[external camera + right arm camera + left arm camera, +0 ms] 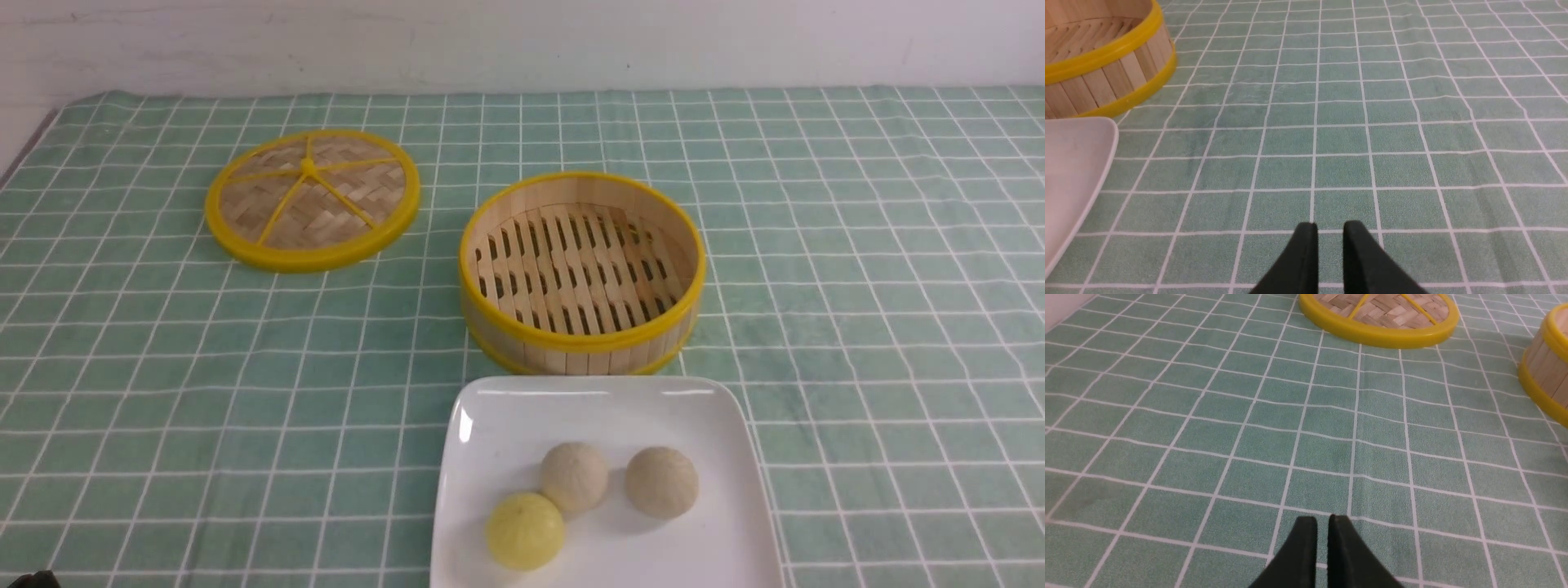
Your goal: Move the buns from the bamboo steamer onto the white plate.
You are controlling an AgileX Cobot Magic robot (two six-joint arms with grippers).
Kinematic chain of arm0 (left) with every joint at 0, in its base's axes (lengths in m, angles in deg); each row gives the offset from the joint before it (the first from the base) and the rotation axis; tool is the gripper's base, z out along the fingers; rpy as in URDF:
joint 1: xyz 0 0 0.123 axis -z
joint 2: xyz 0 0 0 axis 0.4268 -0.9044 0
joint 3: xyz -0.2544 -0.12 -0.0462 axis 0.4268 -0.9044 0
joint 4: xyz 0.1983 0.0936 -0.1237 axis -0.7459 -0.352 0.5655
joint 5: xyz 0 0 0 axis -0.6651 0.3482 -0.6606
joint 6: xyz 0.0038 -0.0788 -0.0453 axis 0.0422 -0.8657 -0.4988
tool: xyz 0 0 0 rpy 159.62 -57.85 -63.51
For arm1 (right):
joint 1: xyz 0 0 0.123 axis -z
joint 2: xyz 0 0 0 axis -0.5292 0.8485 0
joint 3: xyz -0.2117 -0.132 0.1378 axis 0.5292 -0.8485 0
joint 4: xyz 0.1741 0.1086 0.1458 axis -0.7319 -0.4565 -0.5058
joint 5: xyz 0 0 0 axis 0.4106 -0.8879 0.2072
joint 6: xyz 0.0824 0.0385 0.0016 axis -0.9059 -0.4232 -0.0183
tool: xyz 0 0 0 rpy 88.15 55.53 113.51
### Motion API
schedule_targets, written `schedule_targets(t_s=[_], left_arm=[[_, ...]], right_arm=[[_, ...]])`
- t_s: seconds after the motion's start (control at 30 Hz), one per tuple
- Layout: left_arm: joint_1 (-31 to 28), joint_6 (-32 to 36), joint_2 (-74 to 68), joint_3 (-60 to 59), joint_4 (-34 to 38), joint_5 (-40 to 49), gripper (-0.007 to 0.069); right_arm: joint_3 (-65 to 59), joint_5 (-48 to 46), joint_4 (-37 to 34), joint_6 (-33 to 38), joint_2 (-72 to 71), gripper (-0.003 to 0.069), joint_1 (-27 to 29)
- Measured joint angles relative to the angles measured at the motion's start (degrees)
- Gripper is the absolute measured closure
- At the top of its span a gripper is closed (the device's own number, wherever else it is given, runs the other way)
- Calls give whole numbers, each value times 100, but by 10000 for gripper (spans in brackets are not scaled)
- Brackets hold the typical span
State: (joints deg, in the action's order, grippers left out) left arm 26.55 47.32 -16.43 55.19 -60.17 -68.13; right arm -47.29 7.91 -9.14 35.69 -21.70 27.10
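Two pale cream buns (574, 477) (661, 482) lie on the white plate (588, 394) at the near middle of the table, beside a brighter yellow bun (525, 531). Just behind the plate stands the bamboo steamer (571, 349), with nothing on its slatted floor. My left gripper (1322, 519) hovers over bare cloth to the left of the steamer (1545, 371), its jaws a narrow slit apart and holding nothing. My right gripper (1330, 225) is over the cloth to the right of the plate (1073, 163) and steamer (1102, 73), slightly open with nothing in it. Only a bit of my left gripper shows in the front view, at the bottom left corner.
The flat woven lid (312, 198) with its yellow rim lies at the back left, and the left wrist view also shows the lid (1380, 318). Green checked cloth covers the table up to a white wall behind.
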Motion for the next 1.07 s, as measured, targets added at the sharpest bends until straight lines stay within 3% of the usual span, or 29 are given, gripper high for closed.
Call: schedule_targets(t_s=[1.07], left_arm=[[0, 0, 0, 0, -29, 5, 540]], right_arm=[[0, 0, 0, 0, 0, 502, 0]])
